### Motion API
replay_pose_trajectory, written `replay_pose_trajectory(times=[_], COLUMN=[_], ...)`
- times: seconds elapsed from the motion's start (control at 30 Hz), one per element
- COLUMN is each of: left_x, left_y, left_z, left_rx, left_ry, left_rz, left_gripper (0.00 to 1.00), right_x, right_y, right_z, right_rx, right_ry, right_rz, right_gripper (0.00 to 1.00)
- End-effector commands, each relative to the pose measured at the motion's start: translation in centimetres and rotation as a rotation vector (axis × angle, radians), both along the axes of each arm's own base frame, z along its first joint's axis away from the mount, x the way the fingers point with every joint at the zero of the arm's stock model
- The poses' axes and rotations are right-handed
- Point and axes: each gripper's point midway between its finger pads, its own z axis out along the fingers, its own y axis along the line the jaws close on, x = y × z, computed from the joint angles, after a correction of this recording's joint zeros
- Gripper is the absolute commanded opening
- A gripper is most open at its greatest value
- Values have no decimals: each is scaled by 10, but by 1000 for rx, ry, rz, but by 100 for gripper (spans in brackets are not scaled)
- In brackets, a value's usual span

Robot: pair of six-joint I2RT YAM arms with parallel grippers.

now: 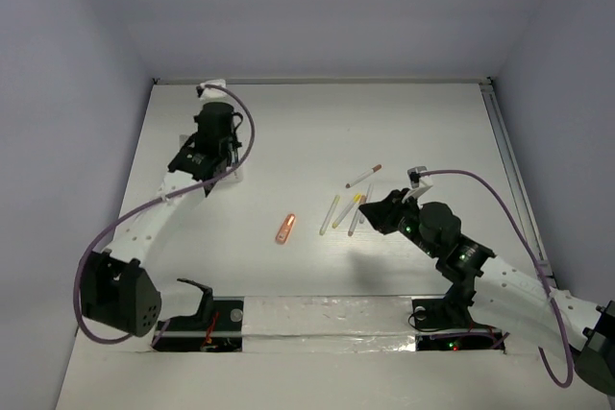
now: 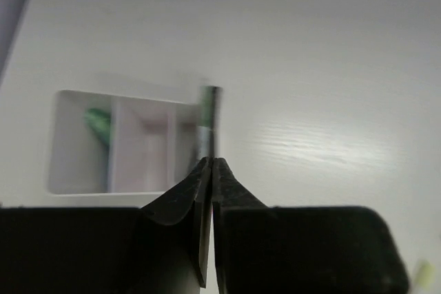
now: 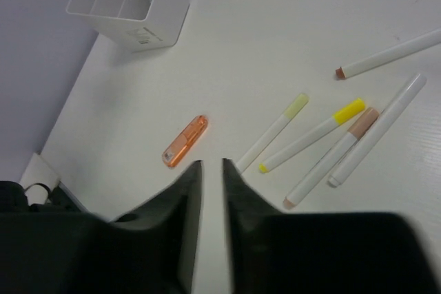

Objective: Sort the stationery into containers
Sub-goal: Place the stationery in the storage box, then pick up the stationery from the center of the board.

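The white compartment tray (image 2: 83, 170) lies under my left gripper (image 2: 211, 161), which is nearly shut and empty; a thin dark pen (image 2: 209, 111) stands in the tray's right compartment. A green item (image 2: 100, 125) lies in the tray's left compartment. In the top view the left gripper (image 1: 213, 162) is over the tray (image 1: 236, 176). My right gripper (image 3: 211, 163) is slightly open and empty, above the table at the right side of a group of pens. Beside a yellow-green capped pen (image 3: 272, 132) lie a yellow-capped pen (image 3: 313, 134), a brown-capped pen (image 3: 331, 158) and a white pen (image 3: 375, 129).
Another white pen with a brown tip (image 3: 389, 53) lies farther off, also in the top view (image 1: 363, 176). The orange marker (image 1: 284, 229) is alone mid-table. The tray (image 3: 127, 5) sits near the table's left edge. Walls enclose the table's sides and back.
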Motion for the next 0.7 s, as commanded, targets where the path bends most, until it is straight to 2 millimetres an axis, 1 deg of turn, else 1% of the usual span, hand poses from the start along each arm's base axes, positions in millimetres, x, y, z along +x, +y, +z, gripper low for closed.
replay_pose_trajectory(times=[0.0, 0.03, 0.07, 0.1, 0.13, 0.17, 0.2, 0.23, 0.27, 0.3, 0.33, 0.37, 0.4, 0.43, 0.47, 0.53, 0.57, 0.6, 0.67], left_x=[-20, -35, -48, -59, -75, -86, -95, -104, -117, -120, -124, -130, -129, -130, -129, -128, -129, -129, -131], left_y=[-59, -93, -105, -116, -136, -142, -149, -158, -165, -171, -173, -176, -172, -174, -174, -173, -177, -177, -180], left_z=[10, 4, -17, -20, -31, -53, -60, -68, -84, -88, -93, -100, -107, -111, -113, -125, -128, -137, -144], left_rx=[-85, -129, -141, -169, -219, -233, -256, -284, -298, -306, -296, -283, -266, -257, -254, -234, -231, -217, -199], left_ry=[-24, -12, 15, 12, 39, 73, 83, 108, 146, 147, 155, 174, 186, 192, 195, 221, 225, 249, 270], left_rz=[-174, -276, -322, -361, -428, -456, -484, -527, -553, -569, -570, -569, -549, -550, -546, -533, -544, -540, -554], left_gripper=[0, 0, 0, 0, 0, 0, 2, 9, 25, 31, 37, 44, 47, 49, 51, 52, 52, 53, 53], right_x=[4, 4, 5, 6, 6, 7, 8, 9, 9, 11, 12, 14, 15, 15, 16, 17, 17, 17, 17], right_y=[6, 6, 5, 4, 4, 2, 2, 2, 1, 1, 1, 0, 0, 0, -1, 1, 1, 1, 1], right_z=[21, 18, 16, 15, 15, 15, 15, 15, 13, 12, 11, 11, 9, 7, 7, 7, 8, 8, 5], right_rx=[35, 22, 14, 11, 10, 10, 10, 11, 10, 6, 8, 5, -3, -6, -9, -12, -12, -13, -23], right_ry=[-53, -48, -43, -40, -40, -42, -43, -45, -45, -40, -35, -34, -29, -26, -26, -30, -30, -29, -23], right_rz=[9, 8, -2, -7, -10, -19, -22, -27, -31, -36, -43, -55, -59, -64, -67, -63, -61, -60, -64], right_gripper=[9, 0, 0, 0, 0, 1, 5, 15, 23, 34, 52, 58, 64, 69, 71, 72, 72, 72, 72])
